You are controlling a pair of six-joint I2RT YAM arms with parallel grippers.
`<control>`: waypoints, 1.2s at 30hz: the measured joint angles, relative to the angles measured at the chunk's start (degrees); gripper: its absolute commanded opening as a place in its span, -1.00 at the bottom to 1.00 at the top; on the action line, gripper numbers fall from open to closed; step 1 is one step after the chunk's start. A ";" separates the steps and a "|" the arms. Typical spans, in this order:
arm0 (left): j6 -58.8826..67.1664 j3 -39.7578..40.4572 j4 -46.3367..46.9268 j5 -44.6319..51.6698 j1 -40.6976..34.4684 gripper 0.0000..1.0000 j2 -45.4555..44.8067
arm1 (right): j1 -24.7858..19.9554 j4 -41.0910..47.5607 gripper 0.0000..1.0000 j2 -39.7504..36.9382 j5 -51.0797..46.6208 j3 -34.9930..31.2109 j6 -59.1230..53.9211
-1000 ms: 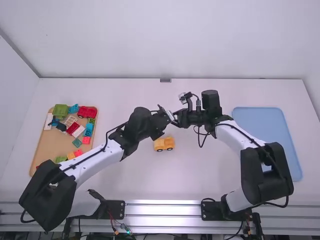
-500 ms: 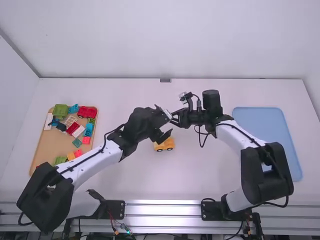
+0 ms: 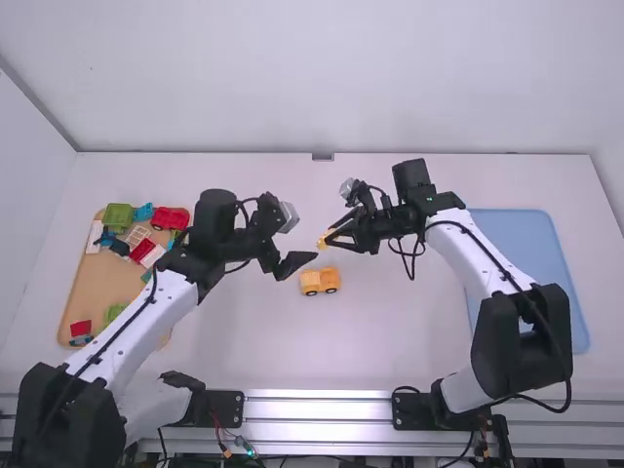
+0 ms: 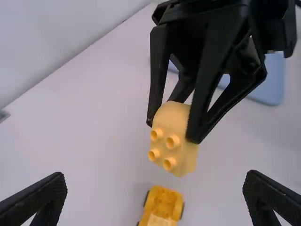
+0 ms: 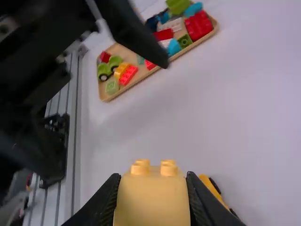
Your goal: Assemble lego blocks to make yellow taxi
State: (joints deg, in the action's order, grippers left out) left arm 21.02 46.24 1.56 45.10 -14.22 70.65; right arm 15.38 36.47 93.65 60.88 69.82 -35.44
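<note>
Held above the table at mid-scene, a yellow block [image 3: 323,240] is pinched by my right gripper [image 3: 331,237]. In the left wrist view the yellow block [image 4: 175,136] shows several studs on one face. The right wrist view has the yellow block [image 5: 153,195] between the fingers of my right gripper [image 5: 153,200]. My left gripper [image 3: 297,252] is open, left of the block and apart from it; in its wrist view my left gripper [image 4: 155,197] has nothing between its wide-apart fingers. A yellow wheeled car base [image 3: 320,281] rests on the table below the grippers.
A wooden tray [image 3: 82,283] with loose coloured blocks stands at the left, partly under the left arm. A blue tray [image 3: 568,283] lies at the right, behind the right arm. The car base is near both grippers.
My left gripper has moved away to the left and stands apart from the right one. My right gripper has shifted slightly, lower and to the left, with the yellow block now visible in it.
</note>
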 measured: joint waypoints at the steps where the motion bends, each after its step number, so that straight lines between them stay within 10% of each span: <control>1: 0.07 0.00 0.00 1.84 0.83 0.99 0.24 | 0.20 1.27 -0.81 0.00 -0.09 0.70 -1.57; 18: 4.52 0.00 -0.94 25.77 4.98 1.00 7.67 | 6.64 10.21 -0.89 0.00 -3.69 7.48 -22.69; 36: 4.57 0.00 -0.76 24.98 4.50 0.28 7.93 | 7.87 7.23 -0.88 0.00 -4.26 7.48 -21.07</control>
State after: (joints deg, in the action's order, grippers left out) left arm 25.58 46.24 0.80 70.08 -9.72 78.59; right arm 23.24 43.70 93.65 56.62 77.30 -56.51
